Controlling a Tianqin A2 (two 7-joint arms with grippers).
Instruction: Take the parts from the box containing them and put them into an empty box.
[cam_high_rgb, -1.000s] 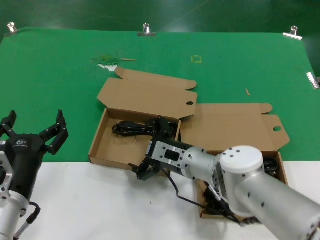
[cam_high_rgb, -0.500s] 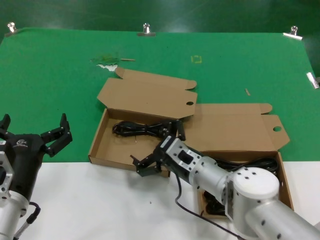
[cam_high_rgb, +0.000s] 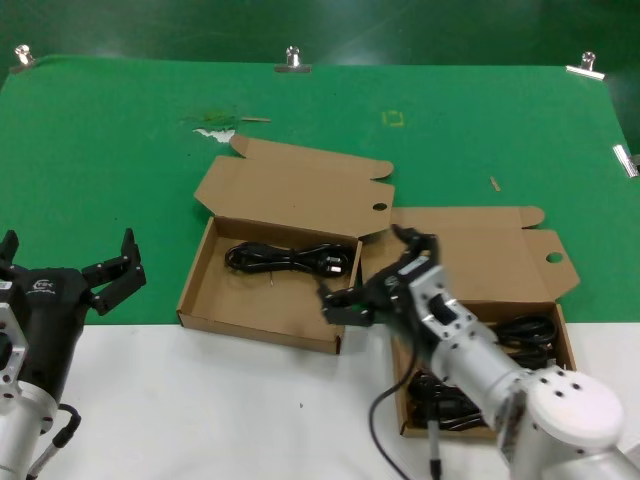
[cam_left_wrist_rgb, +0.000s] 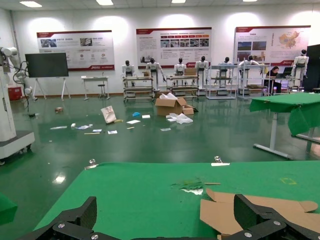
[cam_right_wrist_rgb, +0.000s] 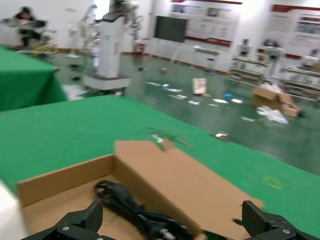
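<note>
The wide shallow box (cam_high_rgb: 215, 290) on the left holds one coiled black cable (cam_high_rgb: 288, 259), lying along its far wall. This cable (cam_right_wrist_rgb: 134, 209) also shows in the right wrist view, close below the fingers. The squarer box (cam_high_rgb: 568, 345) on the right holds several black cables (cam_high_rgb: 525, 330), partly hidden by my right arm. My right gripper (cam_high_rgb: 378, 272) hovers over the gap between the two boxes, open and empty. My left gripper (cam_high_rgb: 68, 252) is parked at the left by the cloth's front edge, open and empty.
Both cardboard lids lie open toward the back: the left lid (cam_high_rgb: 290, 190) and the right lid (cam_high_rgb: 470, 260). A white table strip (cam_high_rgb: 200, 410) runs along the front. Metal clips (cam_high_rgb: 291, 58) hold the green cloth at the back. A pale scrap (cam_high_rgb: 213, 128) lies behind the left box.
My right gripper has pulled away from the left box's front edge and swung right toward the right box, empty. The cable stays in the left box. The left gripper has barely shifted.
</note>
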